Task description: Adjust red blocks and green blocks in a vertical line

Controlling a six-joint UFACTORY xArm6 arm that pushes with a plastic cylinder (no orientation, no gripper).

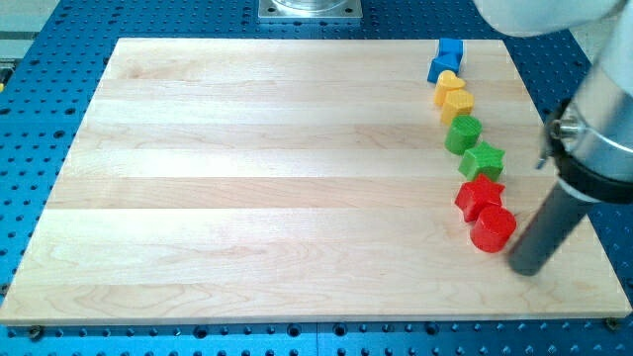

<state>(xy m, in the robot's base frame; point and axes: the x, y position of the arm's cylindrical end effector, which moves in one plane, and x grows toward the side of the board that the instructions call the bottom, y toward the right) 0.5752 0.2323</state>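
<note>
A column of blocks runs down the board's right side. From the top: two blue blocks (pixel 447 58), two yellow blocks (pixel 453 95), a green cylinder (pixel 463 133), a green star (pixel 483 160), a red star (pixel 479 196) and a red cylinder (pixel 493 229). The column slants slightly to the view's right as it goes down. My tip (pixel 525 265) rests on the board just right of and below the red cylinder, close to it; I cannot tell whether they touch.
The wooden board (pixel 277 178) lies on a blue perforated table (pixel 49 40). The board's right edge (pixel 584 213) runs close behind my rod. A metal mount (pixel 311 9) sits at the view's top centre.
</note>
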